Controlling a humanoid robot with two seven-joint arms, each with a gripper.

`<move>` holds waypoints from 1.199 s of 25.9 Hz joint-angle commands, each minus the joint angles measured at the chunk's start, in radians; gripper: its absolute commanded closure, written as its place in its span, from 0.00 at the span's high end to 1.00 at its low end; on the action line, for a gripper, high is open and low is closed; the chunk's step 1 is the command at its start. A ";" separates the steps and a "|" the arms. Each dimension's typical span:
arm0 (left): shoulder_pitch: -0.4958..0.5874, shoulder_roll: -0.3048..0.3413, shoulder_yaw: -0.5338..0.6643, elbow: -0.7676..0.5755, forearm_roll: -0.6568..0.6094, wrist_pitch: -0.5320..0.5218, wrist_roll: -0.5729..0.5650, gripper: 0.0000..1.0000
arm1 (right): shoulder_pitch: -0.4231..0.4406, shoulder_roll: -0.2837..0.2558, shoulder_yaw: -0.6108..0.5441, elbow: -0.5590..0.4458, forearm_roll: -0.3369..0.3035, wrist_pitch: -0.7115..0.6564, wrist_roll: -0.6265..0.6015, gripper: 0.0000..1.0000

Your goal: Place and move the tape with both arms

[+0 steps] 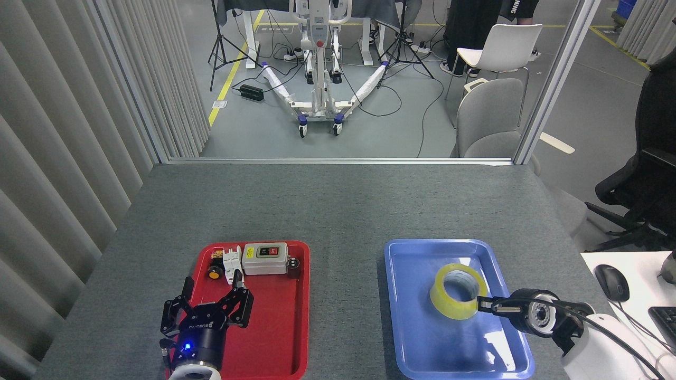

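The wide roll of translucent yellow packing tape (457,291) lies in the blue plastic tray (417,338), tilted, with its near right edge at the tip of the right tool (483,305).

Head view: the right black tool reaches in from the right, seen nearly end-on, so whether it is spread or closed on the roll cannot be told. The left black clawed tool (210,303) hangs over the left rim of the red plastic tray (280,338), its claws spread wide and holding nothing. A grey switch box (265,258) and small white parts sit at that tray's far end. Both trays rest on the grey felt-covered counter (338,206).
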 commanded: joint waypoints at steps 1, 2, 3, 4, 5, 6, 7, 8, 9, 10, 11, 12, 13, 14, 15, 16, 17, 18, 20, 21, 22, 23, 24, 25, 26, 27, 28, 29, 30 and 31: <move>-0.006 0.001 -0.005 -0.002 0.001 0.000 0.000 1.00 | 0.000 0.001 -0.002 0.000 0.002 -0.004 -0.015 0.38; -0.006 0.000 -0.005 -0.002 0.001 -0.002 0.000 1.00 | 0.000 0.001 -0.002 0.000 0.002 -0.004 -0.015 0.38; -0.006 0.001 -0.005 -0.004 -0.001 -0.002 0.000 1.00 | 0.000 0.002 -0.002 0.000 0.002 -0.004 -0.015 0.38; -0.006 0.001 -0.005 -0.004 -0.001 -0.002 0.000 1.00 | 0.000 0.002 -0.002 0.000 0.002 -0.004 -0.015 0.38; -0.006 0.001 -0.005 -0.004 -0.001 -0.002 -0.002 1.00 | 0.000 0.004 -0.002 0.000 0.002 -0.004 -0.015 0.38; -0.006 0.003 -0.005 -0.004 -0.001 -0.002 -0.002 1.00 | 0.000 0.007 -0.002 0.000 0.003 -0.004 -0.015 0.38; -0.007 0.007 -0.005 -0.004 -0.001 -0.004 -0.002 1.00 | 0.000 0.007 -0.002 0.000 0.003 -0.004 -0.017 0.38; -0.007 0.014 -0.004 -0.004 -0.001 -0.005 -0.002 1.00 | 0.000 0.007 -0.002 0.000 0.003 -0.004 -0.017 0.38; -0.007 0.020 -0.005 -0.007 -0.001 -0.005 -0.002 1.00 | 0.000 0.008 -0.002 0.000 0.003 -0.004 -0.017 0.38; -0.007 0.027 -0.004 -0.008 0.001 -0.005 -0.003 1.00 | 0.000 0.008 -0.004 0.000 0.005 -0.004 -0.017 0.38; -0.006 0.032 -0.004 -0.010 0.001 -0.005 -0.003 1.00 | 0.000 0.008 -0.002 0.000 0.005 -0.004 -0.017 0.38; -0.004 0.037 -0.005 -0.010 -0.001 -0.005 -0.003 1.00 | 0.000 0.008 -0.004 0.000 0.008 -0.005 -0.018 0.38; -0.003 0.041 -0.005 -0.010 0.001 -0.007 -0.002 1.00 | 0.000 0.010 -0.004 0.000 0.012 -0.005 -0.024 0.38; -0.003 0.041 -0.005 -0.010 -0.001 -0.005 -0.003 1.00 | 0.000 0.014 -0.004 -0.001 0.018 -0.007 -0.037 0.38; -0.003 0.041 -0.005 -0.010 -0.001 -0.005 -0.002 1.00 | 0.001 0.024 -0.004 -0.006 0.032 -0.007 -0.055 0.39; -0.003 0.041 -0.004 -0.010 0.001 -0.007 -0.002 1.00 | 0.001 0.034 -0.005 -0.011 0.058 -0.016 -0.083 0.41; -0.004 0.041 -0.005 -0.010 0.001 -0.007 -0.002 1.00 | 0.003 0.045 -0.010 -0.017 0.098 -0.035 -0.118 0.43; -0.006 0.043 -0.005 -0.010 0.001 -0.007 -0.002 1.00 | 0.008 0.056 -0.023 -0.018 0.138 -0.053 -0.153 0.46; -0.007 0.047 -0.004 -0.010 0.001 -0.007 -0.002 1.00 | 0.024 0.090 -0.091 -0.017 0.235 -0.096 -0.238 0.57; -0.010 0.049 -0.004 -0.010 0.001 -0.007 -0.002 1.00 | 0.054 0.116 -0.137 -0.015 0.290 -0.119 -0.291 0.68; -0.013 0.050 -0.004 -0.010 0.001 -0.007 -0.002 1.00 | 0.092 0.146 -0.183 -0.014 0.353 -0.143 -0.351 0.76; -0.015 0.052 -0.004 -0.008 0.002 -0.007 -0.002 1.00 | 0.123 0.182 -0.234 -0.015 0.426 -0.174 -0.414 0.84; -0.015 0.053 -0.005 -0.008 0.002 -0.007 -0.002 1.00 | 0.143 0.214 -0.278 -0.015 0.494 -0.205 -0.466 0.90; -0.013 0.053 -0.005 -0.008 0.002 -0.007 -0.002 1.00 | 0.159 0.251 -0.330 -0.015 0.572 -0.245 -0.520 0.93; -0.013 0.053 -0.005 -0.007 0.002 -0.007 -0.002 1.00 | 0.176 0.287 -0.376 -0.015 0.641 -0.285 -0.571 0.95; -0.013 0.053 -0.005 -0.005 0.002 -0.007 -0.002 1.00 | 0.196 0.317 -0.418 -0.017 0.690 -0.320 -0.620 0.96; -0.013 0.053 -0.005 -0.005 0.002 -0.007 -0.002 1.00 | 0.218 0.340 -0.454 -0.020 0.727 -0.351 -0.666 0.97; -0.015 0.053 -0.005 -0.005 0.002 -0.007 -0.002 1.00 | 0.235 0.358 -0.482 -0.026 0.752 -0.378 -0.710 0.97; -0.015 0.053 -0.004 -0.007 0.002 -0.007 -0.002 1.00 | 0.247 0.372 -0.505 -0.037 0.762 -0.401 -0.752 0.97; -0.016 0.053 -0.005 -0.005 0.002 -0.007 -0.002 1.00 | 0.258 0.381 -0.520 -0.049 0.767 -0.417 -0.790 0.98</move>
